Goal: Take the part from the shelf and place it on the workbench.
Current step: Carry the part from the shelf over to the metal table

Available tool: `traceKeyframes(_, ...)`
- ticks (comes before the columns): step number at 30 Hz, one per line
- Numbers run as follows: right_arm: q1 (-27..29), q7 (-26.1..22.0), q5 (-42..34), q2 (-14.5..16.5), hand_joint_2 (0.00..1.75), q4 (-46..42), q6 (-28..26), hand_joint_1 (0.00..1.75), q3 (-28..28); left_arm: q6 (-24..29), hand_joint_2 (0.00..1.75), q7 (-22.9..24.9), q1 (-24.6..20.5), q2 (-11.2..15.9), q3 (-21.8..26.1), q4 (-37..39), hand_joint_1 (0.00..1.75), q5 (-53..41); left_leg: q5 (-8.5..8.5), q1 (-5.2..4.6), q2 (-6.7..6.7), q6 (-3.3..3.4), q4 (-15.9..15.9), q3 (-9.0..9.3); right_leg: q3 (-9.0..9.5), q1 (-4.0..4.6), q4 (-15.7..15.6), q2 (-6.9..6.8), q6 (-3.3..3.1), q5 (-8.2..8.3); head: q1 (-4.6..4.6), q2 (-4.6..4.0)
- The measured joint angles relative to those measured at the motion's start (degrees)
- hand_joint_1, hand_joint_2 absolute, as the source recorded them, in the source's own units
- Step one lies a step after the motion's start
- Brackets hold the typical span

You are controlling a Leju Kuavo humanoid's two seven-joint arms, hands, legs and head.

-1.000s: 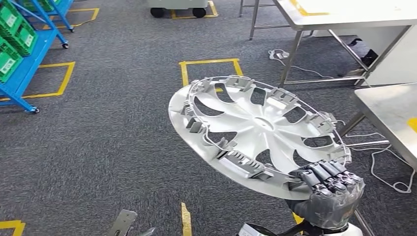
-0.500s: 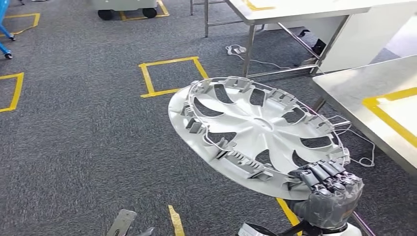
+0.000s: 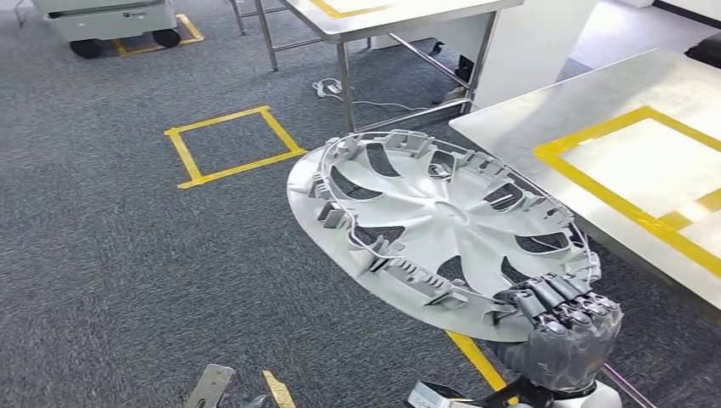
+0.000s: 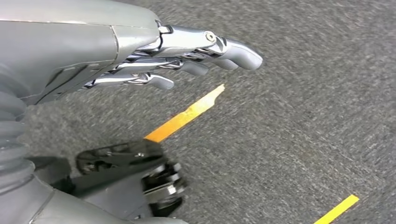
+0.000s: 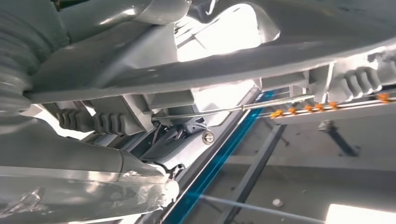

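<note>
Underfoot lies grey carpet (image 3: 102,255) marked with yellow tape: a taped square (image 3: 234,144) ahead and short strips near the robot. To the right stands a steel workbench (image 3: 527,127) with a yellow-taped rectangle on its top; a second steel table (image 3: 383,17) sits farther back, a cable on the floor beneath it, and a wheeled cart (image 3: 106,21) at the far left. The right hand (image 3: 561,327) grips the rim of the part (image 3: 434,225), a silver wheel cover held tilted above the floor, just beside the workbench. The left hand (image 4: 140,56) hangs over the carpet, fingers extended, holding nothing.
</note>
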Motion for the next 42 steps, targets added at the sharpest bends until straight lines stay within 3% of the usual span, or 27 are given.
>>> traceKeyframes(1,0.7,3.2,3.9,-0.6,1.75,-0.8,0.0,1.75,0.0,0.1,1.75,0.5,0.0,0.0,-0.2,0.0,0.0,-0.6,1.27,0.08,-1.51,0.28,-3.2,1.32,-0.06,-0.01,0.1,0.67,0.16,-0.08,-0.01,0.0)
traceKeyframes(3,3.6,9.3,11.3,-2.8,1.75,-3.6,0.0,1.75,-0.2,0.4,1.75,1.2,0.1,-0.1,-0.8,0.0,0.0,-1.4,1.56,0.11,-3.31,0.57,-6.3,2.66,-0.46,-0.16,0.2,1.68,0.75,-0.13,-0.07,0.01)
traceKeyframes(5,6.5,11.9,13.8,-5.1,1.75,-6.2,0.0,1.75,-0.5,0.6,1.75,1.5,0.1,-0.4,-1.1,0.0,0.0,-1.6,1.32,0.16,-2.05,0.77,-7.1,2.91,-1.03,-0.3,0.3,2.17,1.43,-0.08,-0.11,0.01)
traceKeyframes(7,7.9,12.5,14.0,-6.6,1.75,-7.7,0.0,1.75,-0.9,0.6,1.75,1.6,0.0,-0.7,-1.3,0.0,0.0,-1.7,1.43,0.29,-0.29,1.25,-7.6,3.1,-2.38,-0.12,2.2,-0.18,1.97,-1.47,0.11,0.0)
traceKeyframes(9,8.4,12.0,14.1,-7.6,1.75,-8.6,0.0,1.75,-1.1,0.5,1.75,1.6,0.0,-0.8,-1.4,0.0,0.0,-1.7,1.3,0.16,1.66,1.68,-7.7,3.27,-5.49,-0.11,8.4,-3.33,2.39,-4.79,0.32,0.0)
traceKeyframes(11,8.8,11.4,14.3,-8.0,1.75,-9.1,0.0,1.75,-1.4,0.5,1.75,1.7,0.1,-0.9,-1.5,0.0,0.0,-1.7,1.09,0.05,3.59,1.86,-7.7,3.39,-8.67,-0.37,14.9,-4.29,2.85,-7.04,0.34,0.0)
traceKeyframes(12,9.1,11.2,14.4,-8.2,1.75,-9.3,0.0,1.75,-1.6,0.5,1.75,1.8,0.0,-0.9,-1.5,0.0,0.0,-1.7,0.97,0.04,4.42,1.85,-7.6,3.48,-9.09,-0.53,15.8,-4.52,3.08,-6.76,0.34,0.0)
traceKeyframes(13,9.4,11.0,14.4,-8.3,1.75,-9.5,0.0,1.75,-1.9,0.4,1.75,1.8,0.0,-1.0,-1.6,0.0,0.0,-1.7,0.84,0.06,5.13,1.78,-7.6,3.63,-8.33,-0.7,14.4,-4.82,3.25,-5.49,0.37,0.0)
traceKeyframes(14,9.6,10.9,14.4,-8.4,1.75,-9.8,0.0,1.75,-2.1,0.4,1.75,1.9,-0.1,-1.0,-1.7,0.0,0.0,-1.6,0.68,0.08,5.76,1.64,-7.6,3.87,-6.48,-0.84,11.1,-5.51,3.37,-3.59,0.36,0.0)
traceKeyframes(16,9.9,10.7,14.4,-8.5,1.75,-10.2,0.0,1.75,-2.4,0.3,1.75,1.9,-0.1,-1.1,-1.9,0.0,0.0,-1.6,0.27,-0.12,6.79,1.08,-7.6,4.39,-2.2,-0.72,3.6,-8.24,3.29,-1.0,0.42,0.0)
traceKeyframes(18,9.9,10.6,14.4,-8.6,1.75,-10.5,0.0,1.75,-2.7,0.2,1.75,1.9,-0.1,-1.0,-2.0,0.0,0.0,-1.5,-0.04,-0.43,7.8,0.48,-7.4,4.8,-0.33,-0.35,0.5,-9.5,2.74,-0.63,0.42,0.0)
traceKeyframes(20,10.2,10.5,14.4,-8.6,1.75,-10.8,0.0,1.75,-3.0,0.2,1.75,1.9,-0.2,-1.1,-2.2,0.0,0.0,-1.5,-0.32,-0.38,8.69,-0.06,-7.4,5.12,-0.32,-0.27,0.4,-8.16,1.93,-0.59,0.39,0.0)
traceKeyframes(22,10.4,10.4,14.4,-8.6,1.75,-11.1,0.0,1.75,-3.2,0.2,1.75,1.9,-0.3,-1.1,-2.4,0.0,0.0,-1.5,-1.82,-0.07,6.83,-0.65,-5.9,4.79,-0.24,-0.45,0.3,-6.87,1.15,-0.41,0.32,0.0)
traceKeyframes(24,10.5,10.3,14.4,-8.6,1.75,-11.2,0.0,1.75,-3.3,0.2,1.75,1.9,-0.3,-1.1,-2.4,0.0,0.0,-1.5,-5.37,0.1,3.74,-0.93,0.1,2.23,-0.19,-0.57,0.2,-5.5,0.55,-0.28,0.15,0.0)
traceKeyframes(26,10.5,10.2,14.4,-8.6,1.75,-11.2,0.0,1.75,-3.4,0.2,1.75,2.0,0.0,-1.1,-2.4,0.0,0.0,-1.5,-8.26,0.05,2.75,-0.85,7.5,-1.37,-0.19,-0.46,0.2,-3.88,0.29,-0.26,0.06,0.0)
traceKeyframes(27,10.5,10.1,14.4,-8.6,1.75,-11.2,0.0,1.75,-3.4,0.2,1.75,2.0,0.1,-1.0,-2.4,0.0,0.0,-1.5,-8.16,0.02,2.66,-0.71,9.1,-2.33,-0.16,-0.37,0.2,-3.0,0.25,-0.25,0.04,0.0)
traceKeyframes(28,10.6,10.1,14.4,-8.6,1.75,-11.2,0.0,1.75,-3.5,0.2,1.75,2.1,0.1,-1.0,-2.4,0.0,0.0,-1.5,-6.88,-0.01,2.54,-0.48,8.5,-2.3,-0.09,-0.29,0.2,-2.1,0.24,-0.24,0.05,0.0)
traceKeyframes(29,10.6,10.1,14.4,-8.6,1.75,-11.2,0.0,1.75,-3.5,0.2,1.75,2.1,0.1,-1.0,-2.4,0.0,0.0,-1.5,-4.7,-0.03,2.13,-0.15,5.8,-1.26,0.01,-0.23,0.2,-1.2,0.24,-0.23,0.04,0.0)
traceKeyframes(31,10.6,10.1,14.4,-8.6,1.75,-11.2,0.0,1.75,-3.6,0.2,1.75,2.1,0.0,-0.9,-2.4,0.0,0.0,-1.5,-0.55,0.04,-0.64,0.69,-1.6,1.87,0.07,-0.13,0.3,0.36,0.36,-0.24,0.08,0.0)
traceKeyframes(33,10.6,10.1,14.4,-8.6,1.75,-11.2,0.0,1.75,-3.7,0.2,1.75,2.1,0.0,-0.8,-2.4,0.0,0.0,-1.5,0.55,0.06,-3.06,1.08,-6.0,3.69,-0.38,-0.34,0.5,1.73,0.86,-0.12,0.09,0.0)
traceKeyframes(35,10.7,10.1,14.4,-8.6,1.75,-11.3,0.0,1.75,-3.8,0.2,1.75,2.1,0.0,-0.9,-2.5,0.0,0.0,-1.5,0.35,0.01,-2.53,1.12,-6.9,4.03,-1.09,-0.66,0.4,3.0,1.65,0.15,0.01,0.0)
traceKeyframes(36,10.8,10.1,14.4,-8.6,1.75,-11.3,0.0,1.75,-3.9,0.2,1.75,2.1,-0.1,-0.9,-2.5,0.0,0.0,-1.4,0.52,0.08,-1.81,1.27,-7.2,4.13,-1.44,-0.67,0.6,2.49,2.01,0.06,0.08,0.0)
traceKeyframes(38,10.8,10.1,14.4,-8.6,1.75,-11.4,0.0,1.75,-4.0,0.2,1.75,2.1,-0.2,-1.0,-2.5,0.0,0.0,-1.4,0.8,0.29,-0.2,1.69,-7.9,4.39,-3.04,-0.49,3.2,-0.69,2.63,-1.73,0.44,0.0)
traceKeyframes(39,10.7,10.0,14.4,-8.7,1.75,-11.5,0.0,1.75,-4.0,0.2,1.75,2.1,-0.2,-1.1,-2.5,0.0,0.0,-1.4,0.79,0.25,0.67,1.84,-8.0,4.45,-4.49,-0.5,6.4,-2.71,2.93,-3.52,0.61,0.0)
traceKeyframes(40,10.6,10.0,14.4,-8.7,1.75,-11.5,0.0,1.75,-4.0,0.2,1.75,2.1,-0.1,-1.1,-2.5,0.0,0.0,-1.4,0.73,0.19,1.58,1.95,-8.0,4.44,-6.32,-0.6,10.2,-3.84,3.25,-5.45,0.73,0.0)
traceKeyframes(42,10.6,10.0,14.4,-8.7,1.75,-11.5,0.0,1.75,-4.0,0.2,1.75,2.1,0.1,-1.1,-2.5,0.0,0.0,-1.4,0.57,0.12,3.43,1.97,-8.0,4.47,-8.96,-0.87,15.8,-4.53,3.8,-7.39,0.72,0.0)
